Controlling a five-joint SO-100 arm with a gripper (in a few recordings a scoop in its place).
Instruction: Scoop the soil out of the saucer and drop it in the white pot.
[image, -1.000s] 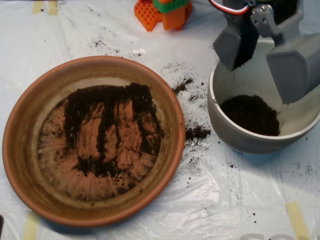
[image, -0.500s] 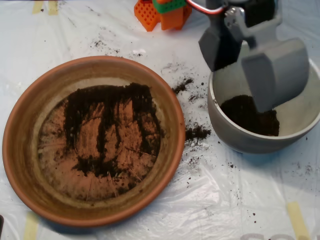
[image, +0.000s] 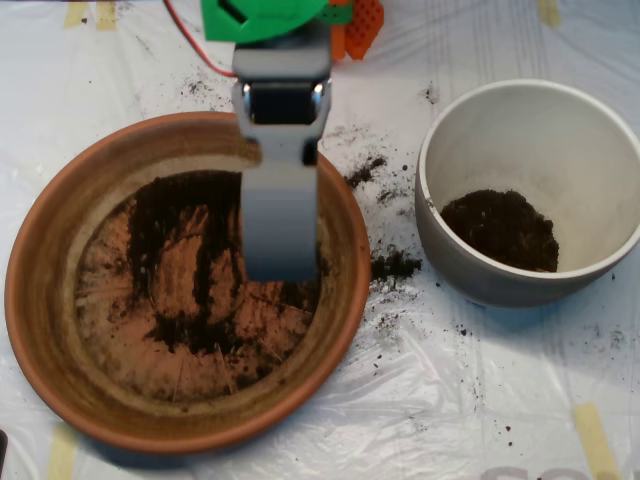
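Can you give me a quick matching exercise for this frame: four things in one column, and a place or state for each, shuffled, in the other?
Things:
1. scoop
2. white pot
3. saucer
4. spilled soil clump

Places or states:
A. on the plastic sheet, between the two dishes
B. at the right, with a dark mound inside
C. over the saucer's right part
D. at the left, soil smeared in streaks across its floor

Pairs: 1-C, 2-B, 3-D, 4-A
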